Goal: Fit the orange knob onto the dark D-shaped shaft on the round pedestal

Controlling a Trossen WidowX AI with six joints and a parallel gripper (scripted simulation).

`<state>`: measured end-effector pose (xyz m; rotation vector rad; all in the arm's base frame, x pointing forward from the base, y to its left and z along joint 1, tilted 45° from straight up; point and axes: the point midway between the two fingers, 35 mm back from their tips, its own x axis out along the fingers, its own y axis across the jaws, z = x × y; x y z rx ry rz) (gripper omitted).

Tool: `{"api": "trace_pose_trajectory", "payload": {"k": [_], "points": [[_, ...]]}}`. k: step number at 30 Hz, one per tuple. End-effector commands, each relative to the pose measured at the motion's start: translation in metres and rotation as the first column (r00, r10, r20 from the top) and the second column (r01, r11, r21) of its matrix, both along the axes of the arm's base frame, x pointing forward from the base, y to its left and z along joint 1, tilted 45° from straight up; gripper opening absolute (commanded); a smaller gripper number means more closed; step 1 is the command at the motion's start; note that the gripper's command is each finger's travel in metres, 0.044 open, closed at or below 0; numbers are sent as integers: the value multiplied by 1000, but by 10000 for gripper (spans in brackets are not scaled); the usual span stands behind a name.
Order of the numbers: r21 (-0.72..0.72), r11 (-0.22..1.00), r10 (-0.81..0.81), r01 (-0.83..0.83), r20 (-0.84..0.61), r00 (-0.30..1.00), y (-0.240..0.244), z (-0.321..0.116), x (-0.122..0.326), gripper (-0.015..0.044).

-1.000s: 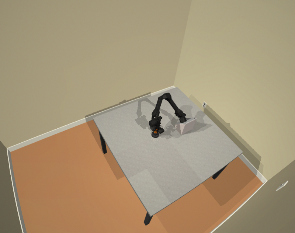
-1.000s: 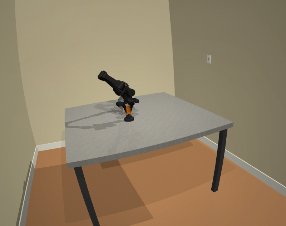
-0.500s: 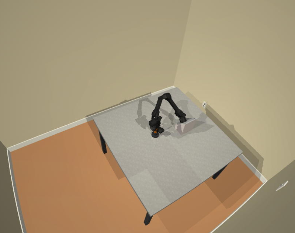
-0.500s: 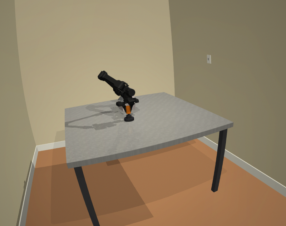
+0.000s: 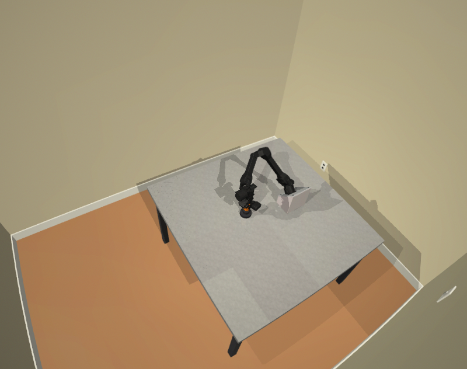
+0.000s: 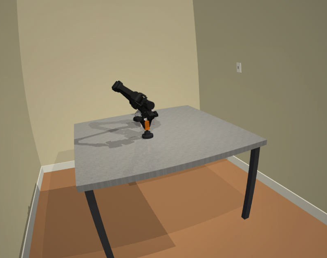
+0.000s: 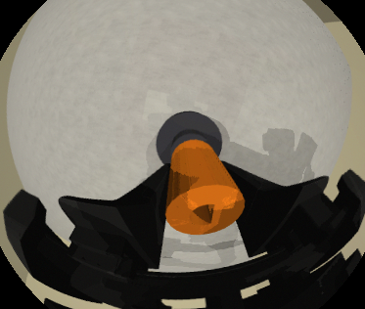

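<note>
The orange knob is upright, directly above the round dark pedestal. In the exterior view a short dark piece shows between the knob's lower end and the pedestal's wide base, so the knob is not flush with that base. My gripper is shut on the knob, one finger on each side. In the wrist view the knob's upper end shows a hole with a flat side. The shaft's flat side and the knob's lower opening are hidden.
The pedestal stands on the grey table. The arm's pale box-like base mount stands to the right of the pedestal in the top view. The arm arches up and over between them.
</note>
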<state>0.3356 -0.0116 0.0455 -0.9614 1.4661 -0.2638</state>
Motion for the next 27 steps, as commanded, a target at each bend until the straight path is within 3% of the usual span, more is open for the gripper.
{"api": "trace_pose_trajectory", "payload": {"k": [1,27], "points": [[-6,1000,7,-7,-4,1000,-1,-1,-1,0],[-5,1000,7,-7,-4,1000,0,-1,-2,0]]}}
